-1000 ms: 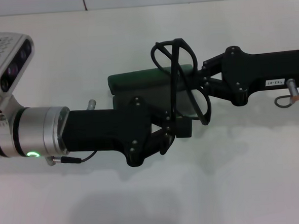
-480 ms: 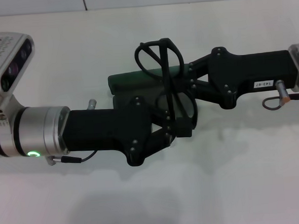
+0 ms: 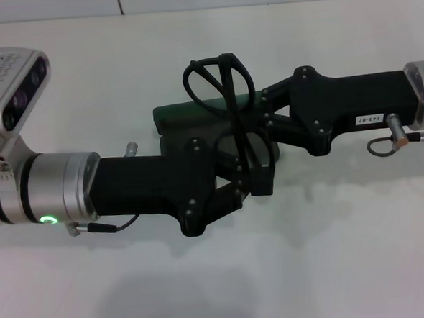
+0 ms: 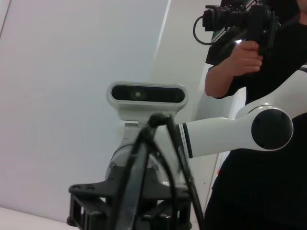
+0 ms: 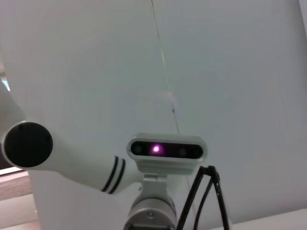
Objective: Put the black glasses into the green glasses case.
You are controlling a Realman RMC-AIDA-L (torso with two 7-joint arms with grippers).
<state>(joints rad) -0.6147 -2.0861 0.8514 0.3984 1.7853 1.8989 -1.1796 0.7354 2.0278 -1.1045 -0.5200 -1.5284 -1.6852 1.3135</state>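
Both grippers meet over the green glasses case [image 3: 195,111]: right gripper [image 3: 256,115] clamps the black glasses [image 3: 218,76], left gripper's [image 3: 253,178] grip unclear.

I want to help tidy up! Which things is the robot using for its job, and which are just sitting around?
For the job:
black glasses
green glasses case
right tool, holding the glasses
left tool, at the case

Just around:
white table
person with a camera
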